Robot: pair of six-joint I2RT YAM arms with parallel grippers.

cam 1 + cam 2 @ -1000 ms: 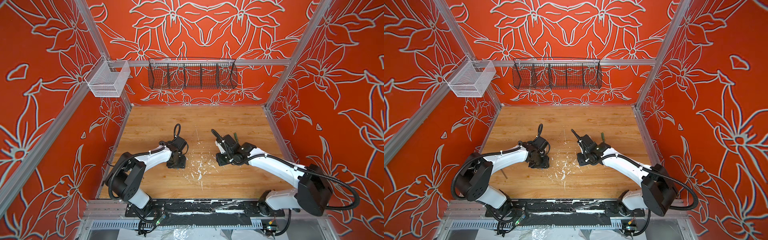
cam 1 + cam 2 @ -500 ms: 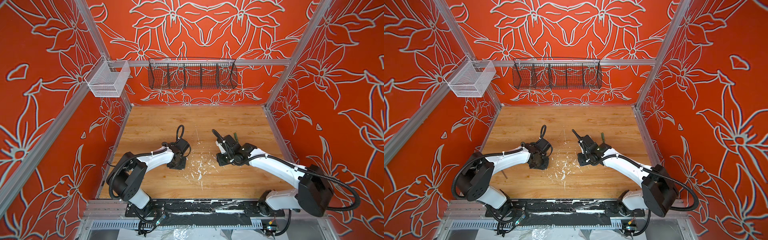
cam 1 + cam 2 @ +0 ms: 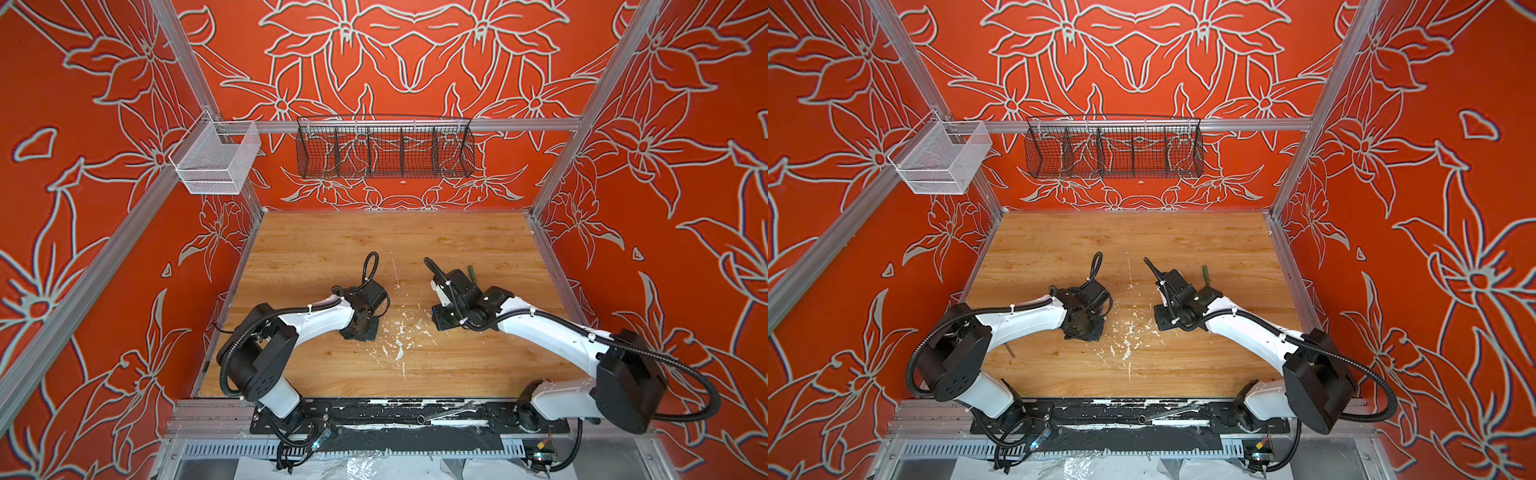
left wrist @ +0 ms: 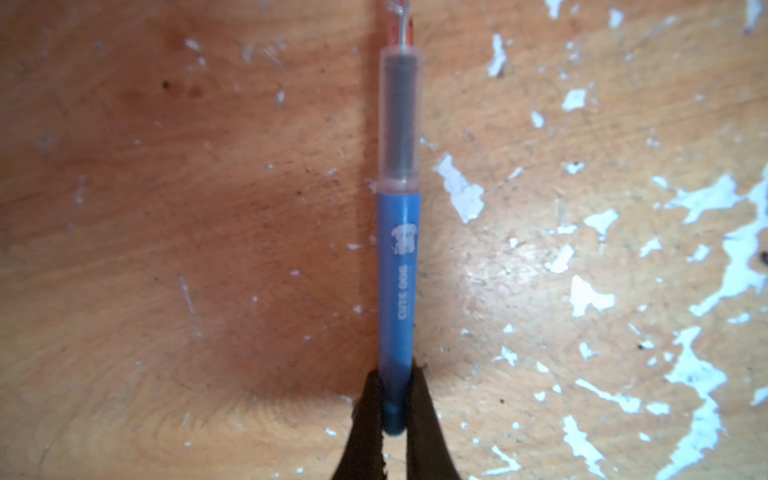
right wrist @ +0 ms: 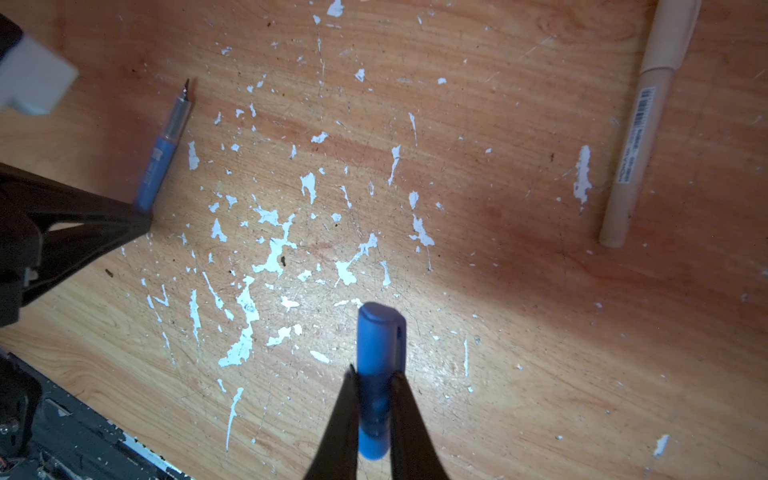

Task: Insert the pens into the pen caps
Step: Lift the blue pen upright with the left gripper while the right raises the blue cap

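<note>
Left wrist view: clamps blue pen (image 4: 398,270) (rear end) in left gripper (image 4: 397,376). Pinches blue cap (image 5: 380,332) in right gripper (image 5: 374,376); pen well apart from cap.

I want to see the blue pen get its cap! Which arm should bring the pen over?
Left, probably. The left gripper is shut on the back end of the thin blue plastic pen, tip free. The right gripper is full, clamping the stubby blue cap.

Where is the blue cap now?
In the right wrist view, the blue cap is clamped in the right pincer over the table, across from the blue pen the left pincer holds.
</note>
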